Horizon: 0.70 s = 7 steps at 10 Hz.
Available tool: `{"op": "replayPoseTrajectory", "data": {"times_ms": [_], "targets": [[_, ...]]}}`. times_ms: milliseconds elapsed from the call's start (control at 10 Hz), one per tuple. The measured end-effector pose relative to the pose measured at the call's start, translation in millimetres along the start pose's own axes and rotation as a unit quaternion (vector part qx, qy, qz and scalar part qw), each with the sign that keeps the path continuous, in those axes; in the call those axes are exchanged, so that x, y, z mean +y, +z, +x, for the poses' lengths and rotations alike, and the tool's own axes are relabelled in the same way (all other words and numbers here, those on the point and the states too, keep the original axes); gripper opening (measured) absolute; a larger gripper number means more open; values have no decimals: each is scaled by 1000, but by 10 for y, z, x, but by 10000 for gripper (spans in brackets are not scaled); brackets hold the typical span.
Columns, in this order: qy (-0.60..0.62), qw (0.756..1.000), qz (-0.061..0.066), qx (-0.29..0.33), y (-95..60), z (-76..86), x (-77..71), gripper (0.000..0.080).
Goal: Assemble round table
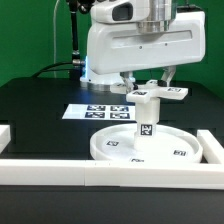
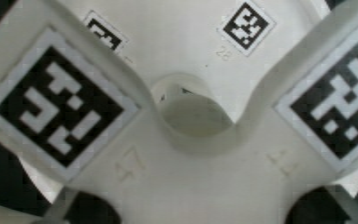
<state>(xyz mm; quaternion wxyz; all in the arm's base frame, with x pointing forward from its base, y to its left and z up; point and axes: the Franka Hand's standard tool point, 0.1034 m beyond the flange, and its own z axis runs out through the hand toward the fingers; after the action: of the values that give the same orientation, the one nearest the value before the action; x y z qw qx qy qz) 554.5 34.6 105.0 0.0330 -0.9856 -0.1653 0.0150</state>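
The large rimmed round disc lies flat on the black table near the front. The short thick cylinder leg stands upright on its middle, a tag on its side. The flat cross-shaped foot piece sits level on top of the leg. My gripper is directly above, its fingers closed on the foot piece from both sides. In the wrist view the foot piece fills the picture, with tagged arms and a round centre. My gripper shows only as dark fingertips at the edge.
The marker board lies flat behind the disc. White border rails run along the front, the exterior view's left and right. A green backdrop stands behind the arm.
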Motion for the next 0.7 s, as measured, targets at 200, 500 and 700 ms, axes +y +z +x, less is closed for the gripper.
{"op": "replayPoseTrajectory", "data": {"times_ms": [200,500,700], "targets": [[0,1000,0,0,0,0,0,446],[0,1000,0,0,0,0,0,446],[8,1000,0,0,0,-1,3,446]]}}
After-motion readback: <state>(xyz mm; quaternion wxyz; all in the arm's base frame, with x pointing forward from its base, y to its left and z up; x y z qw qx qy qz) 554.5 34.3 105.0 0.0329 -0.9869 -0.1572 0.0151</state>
